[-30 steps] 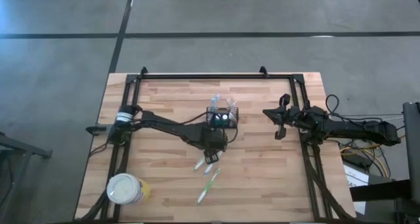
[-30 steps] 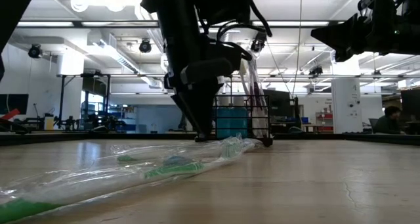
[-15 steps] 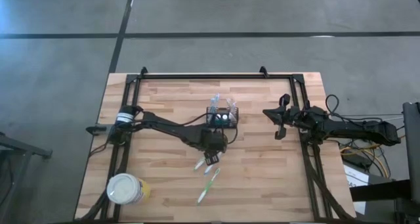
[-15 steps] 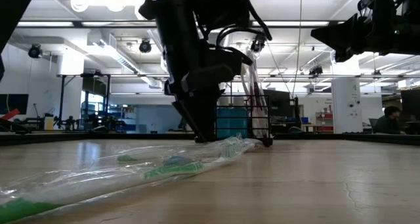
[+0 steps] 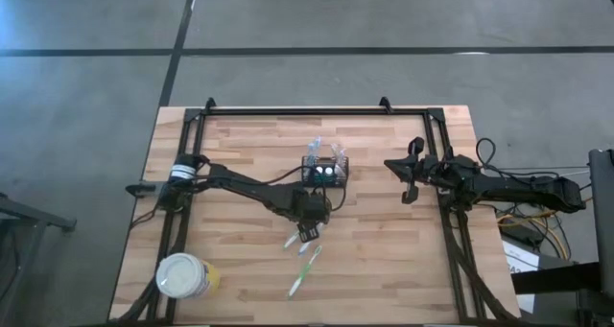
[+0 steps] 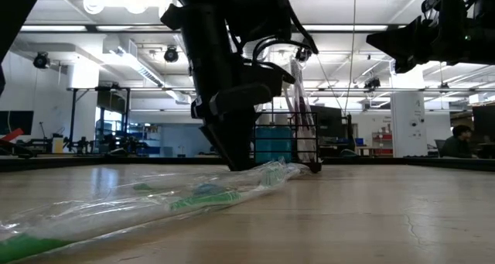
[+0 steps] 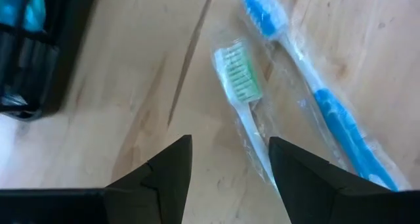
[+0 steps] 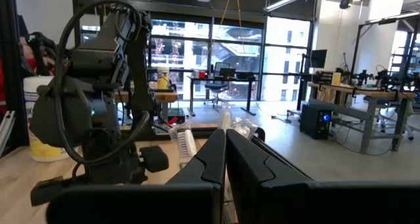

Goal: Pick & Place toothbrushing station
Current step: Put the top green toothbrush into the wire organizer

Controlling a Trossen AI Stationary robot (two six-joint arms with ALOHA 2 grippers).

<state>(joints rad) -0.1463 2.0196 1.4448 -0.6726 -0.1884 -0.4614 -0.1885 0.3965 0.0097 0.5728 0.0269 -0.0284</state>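
The toothbrushing station, a small black slotted caddy (image 5: pixel 326 173) (image 6: pixel 288 140), stands mid-table with wrapped brushes sticking up out of it. On the near side of it my left gripper (image 5: pixel 309 229) (image 7: pixel 230 142) points steeply down, open, its tips low over the wood. A wrapped green-bristled toothbrush (image 7: pixel 240 86) lies flat between and beyond its fingers, with a blue one (image 7: pixel 331 119) beside it. Another green brush (image 5: pixel 303 275) lies nearer the front edge. My right gripper (image 5: pixel 407 179) (image 8: pixel 225 159) waits shut at the table's right, held about level above the wood.
A round yellow tub with a white lid (image 5: pixel 183 276) stands at the near left corner. A black rail frame (image 5: pixel 288 110) runs along the far edge and down both sides. Bare wood lies to the right of the brushes and near the front right corner.
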